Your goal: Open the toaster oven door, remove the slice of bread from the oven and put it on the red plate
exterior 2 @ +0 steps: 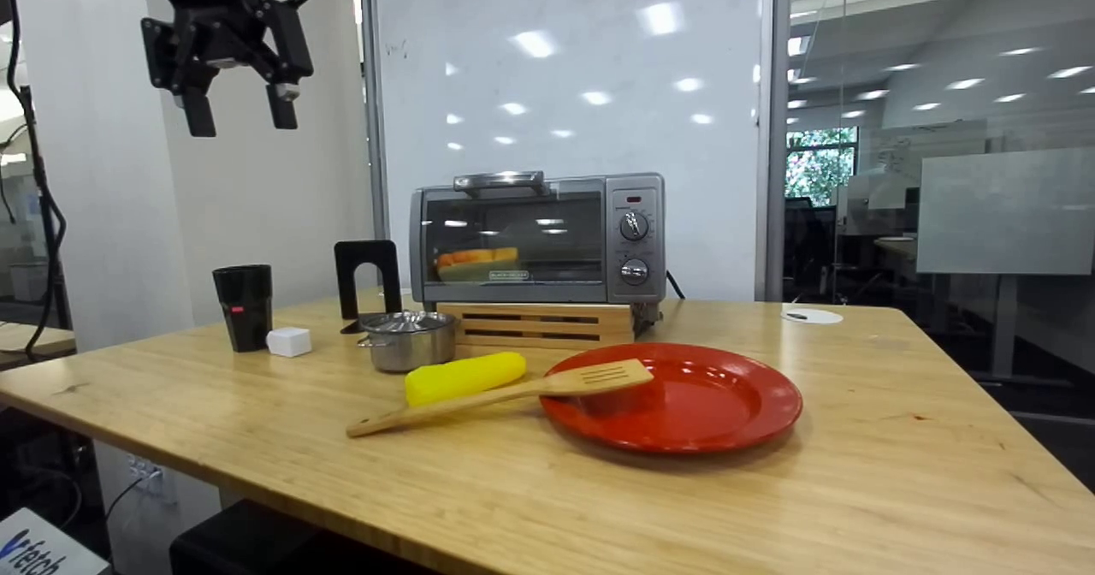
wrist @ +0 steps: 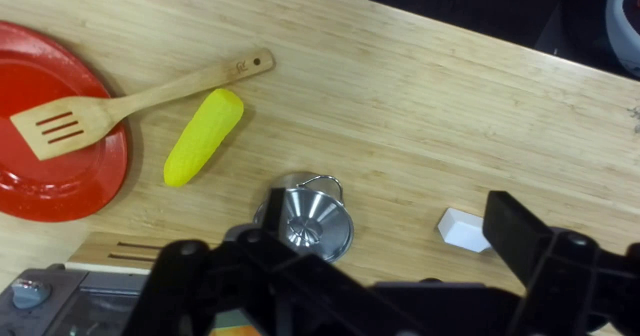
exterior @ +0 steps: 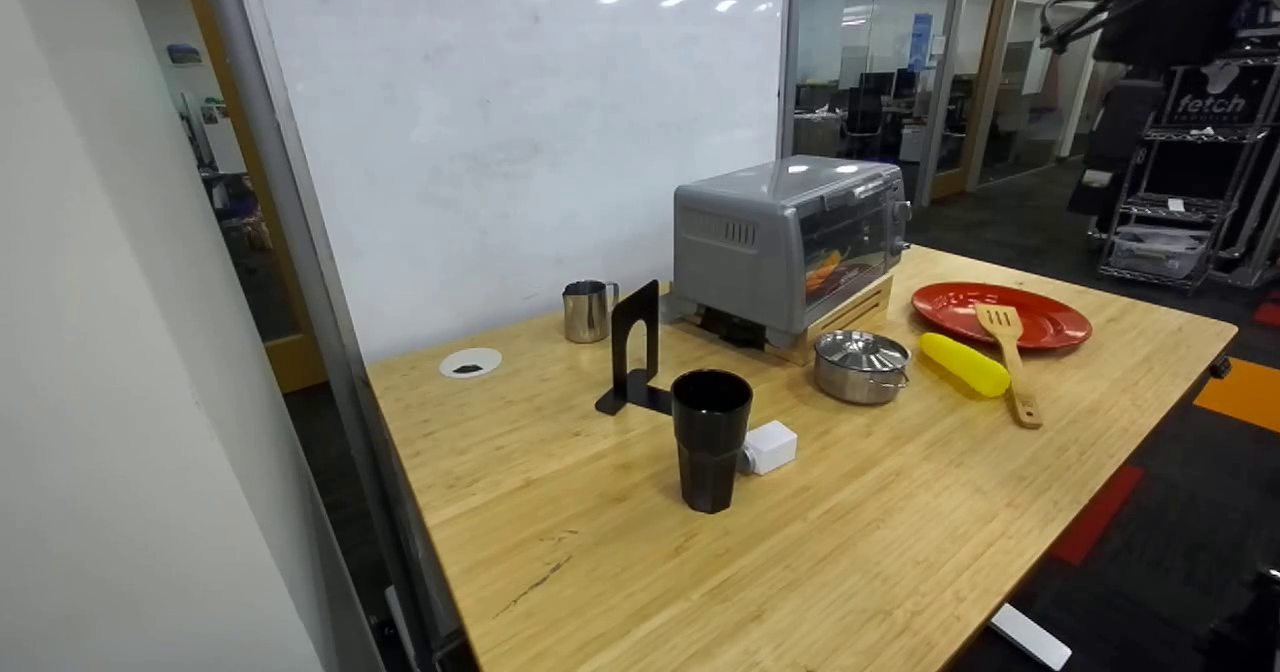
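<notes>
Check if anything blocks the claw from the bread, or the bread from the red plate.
Yes: the shut oven door stands between claw and bread; the pot in front might hinder its swing. Also, a spatula lies partly over the red plate.

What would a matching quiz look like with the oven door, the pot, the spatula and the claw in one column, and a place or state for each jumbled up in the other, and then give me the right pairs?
Column one
1. Oven door
2. Pot
3. Spatula
4. Claw

Column two
A. Open in mid-air
B. Partly over the plate
C. Upright and shut
D. Lid on

Right pairs
1-C, 2-D, 3-B, 4-A
</notes>
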Available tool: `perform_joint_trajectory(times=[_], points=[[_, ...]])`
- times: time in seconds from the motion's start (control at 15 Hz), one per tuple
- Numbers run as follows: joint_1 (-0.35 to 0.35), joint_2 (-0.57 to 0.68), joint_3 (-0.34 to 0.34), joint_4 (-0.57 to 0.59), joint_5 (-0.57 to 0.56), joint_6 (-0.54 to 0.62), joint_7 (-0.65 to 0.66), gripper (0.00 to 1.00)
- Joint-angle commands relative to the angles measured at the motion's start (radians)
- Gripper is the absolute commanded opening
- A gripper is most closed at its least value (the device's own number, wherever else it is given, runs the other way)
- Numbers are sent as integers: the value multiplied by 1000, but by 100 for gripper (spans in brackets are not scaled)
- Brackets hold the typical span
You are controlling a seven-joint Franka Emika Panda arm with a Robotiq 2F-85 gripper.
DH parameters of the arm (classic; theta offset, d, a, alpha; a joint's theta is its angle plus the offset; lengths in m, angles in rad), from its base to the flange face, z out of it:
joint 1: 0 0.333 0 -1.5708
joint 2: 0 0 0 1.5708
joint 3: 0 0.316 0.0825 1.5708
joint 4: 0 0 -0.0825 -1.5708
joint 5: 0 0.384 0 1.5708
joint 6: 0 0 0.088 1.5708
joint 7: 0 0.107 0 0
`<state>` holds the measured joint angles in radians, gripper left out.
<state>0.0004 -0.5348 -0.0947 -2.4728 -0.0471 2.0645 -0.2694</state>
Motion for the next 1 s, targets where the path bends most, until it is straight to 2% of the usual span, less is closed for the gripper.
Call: perform_joint_trajectory(times=[0.0, 0.13, 0.53, 0.73, 0.93], points=[[8, 111, -34, 62, -79, 60, -176, 100], [-5, 155, -22, 64, -165, 145, -208, 100], [-62, 305, -9, 35, -423, 664, -140, 100], [-139, 382, 8, 53, -618, 875, -44, 100], [-196, 433, 1, 97, -834, 979, 108, 100]])
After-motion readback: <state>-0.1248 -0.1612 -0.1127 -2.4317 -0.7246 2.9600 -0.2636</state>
